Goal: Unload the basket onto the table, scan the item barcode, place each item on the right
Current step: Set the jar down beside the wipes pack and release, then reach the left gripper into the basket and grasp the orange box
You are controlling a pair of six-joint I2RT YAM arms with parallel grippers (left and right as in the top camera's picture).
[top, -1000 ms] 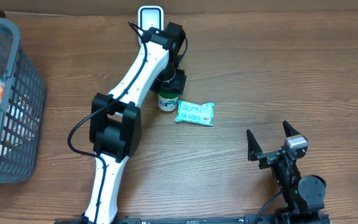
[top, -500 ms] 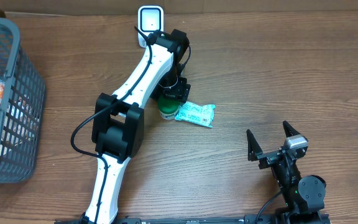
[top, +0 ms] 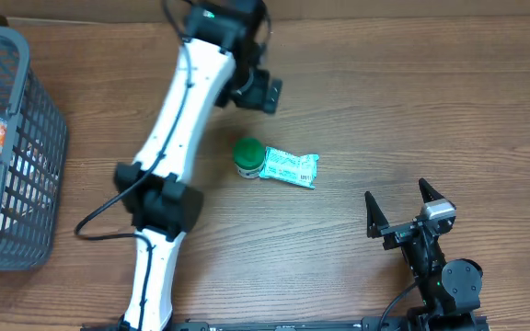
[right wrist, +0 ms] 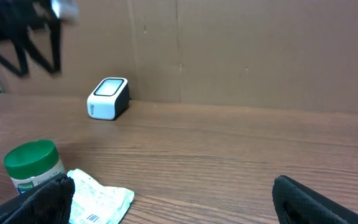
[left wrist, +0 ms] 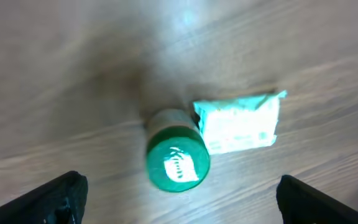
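A small jar with a green lid (top: pixel 247 156) stands upright on the wooden table, touching a pale green packet (top: pixel 290 168) on its right. My left gripper (top: pixel 252 85) hangs open well above them, nothing between its fingers; from its wrist I look straight down on the jar lid (left wrist: pixel 178 165) and the packet (left wrist: pixel 240 121), both blurred. The left gripper (left wrist: pixel 179 190) shows only its two spread fingertips (left wrist: pixel 61 196). My right gripper (top: pixel 397 195) rests open near the front right. Its wrist view shows the jar (right wrist: pixel 35 165), the packet (right wrist: pixel 98 199) with a barcode, and the white scanner (right wrist: pixel 109 98).
A grey basket (top: pixel 26 101) holding several packaged items stands at the left edge. A cardboard wall (right wrist: pixel 241 50) backs the table behind the scanner. In the overhead view the raised left arm (top: pixel 178 119) covers the scanner.
My left gripper has opened, let go of the jar and lifted up and away toward the back. The jar now stands beside the packet. The right arm has not moved.
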